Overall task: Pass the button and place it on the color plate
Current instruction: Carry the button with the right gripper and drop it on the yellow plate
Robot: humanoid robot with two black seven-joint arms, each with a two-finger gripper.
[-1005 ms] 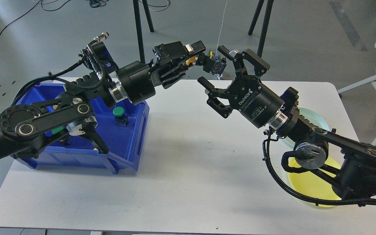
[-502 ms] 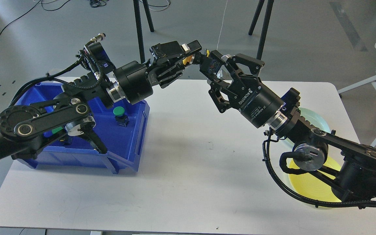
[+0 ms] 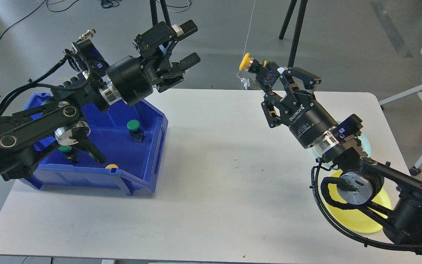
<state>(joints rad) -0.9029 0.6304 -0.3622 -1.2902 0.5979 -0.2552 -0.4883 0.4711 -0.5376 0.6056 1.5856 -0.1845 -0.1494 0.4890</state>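
We see a white table (image 3: 214, 190) with rounded corners. On its left side sits a blue bin (image 3: 143, 172), its open front facing right. On its right side, near the edge, lie a yellow plate (image 3: 357, 222) and, just beyond it, a pale green plate (image 3: 365, 145), both partly hidden by our right arm.

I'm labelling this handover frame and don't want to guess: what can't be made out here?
All in the head view:
- Pale green plate: mostly hidden behind the right arm; only a sliver shows.
- Yellow plate: partly covered by the right arm's joint and cable.
- Blue bin: its left part is hidden by the left arm, so its full contents cannot be counted.
- Yellow button: its body is partly hidden in the right gripper fingers.
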